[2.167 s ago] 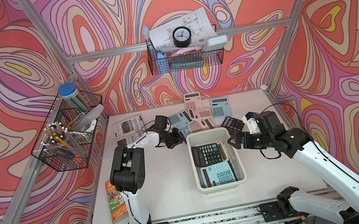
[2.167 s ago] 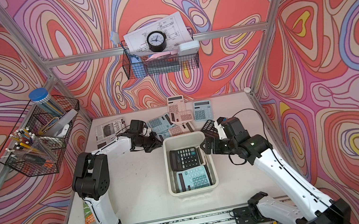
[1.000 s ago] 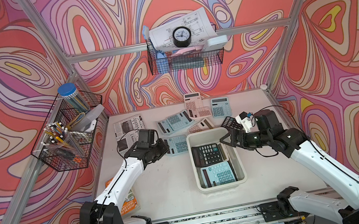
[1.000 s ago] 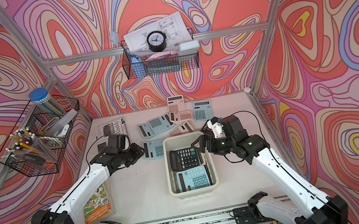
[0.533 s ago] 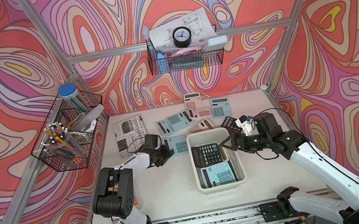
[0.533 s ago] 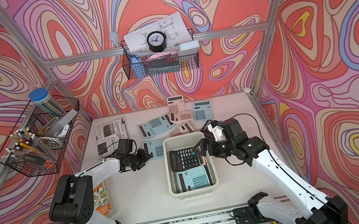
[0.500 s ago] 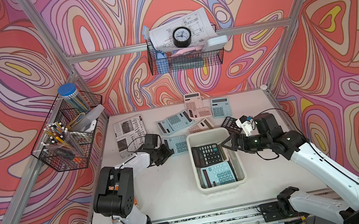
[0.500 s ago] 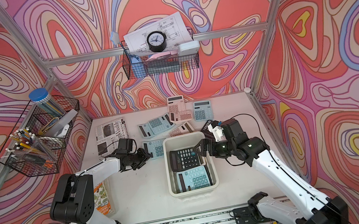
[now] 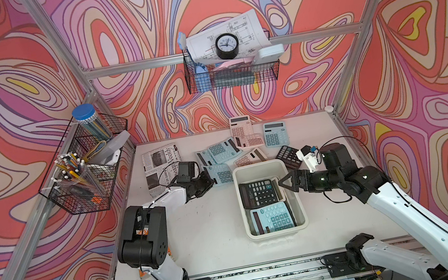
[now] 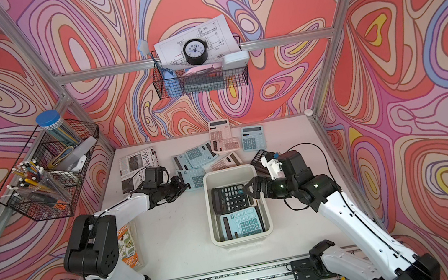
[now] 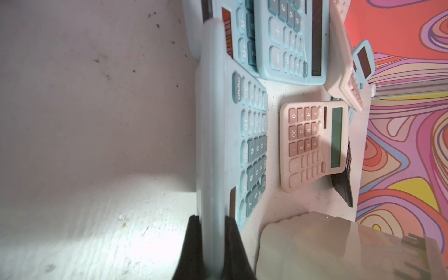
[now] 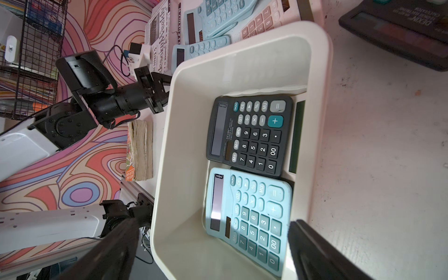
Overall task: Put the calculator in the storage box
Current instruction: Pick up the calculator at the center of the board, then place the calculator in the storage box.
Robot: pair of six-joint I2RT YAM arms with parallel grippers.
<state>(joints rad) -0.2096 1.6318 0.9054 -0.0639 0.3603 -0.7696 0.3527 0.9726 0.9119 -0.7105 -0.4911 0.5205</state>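
Calculator (image 9: 222, 173) crosswise, display end in left hand (image 9: 208, 180)

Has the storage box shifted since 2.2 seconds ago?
No. The storage box lies just as it did then, at the same spot and angle against the table's front edge.

Both top views: bright, even light from overhead, sharp throughout. Soft faint shadow along the storage box (image 9: 278, 232) on the desk (image 9: 201, 229). Frame posts bow twd pic edges (wide lens). Left wrist view: white glare patch on desk, blue calculator (image 11: 213, 145) v. close & soft, left gripper fingers (image 11: 190, 254) a dark blur. Right wrist view: box interior sharp, right gripper fingers (image 12: 312, 252) black, out of focus.
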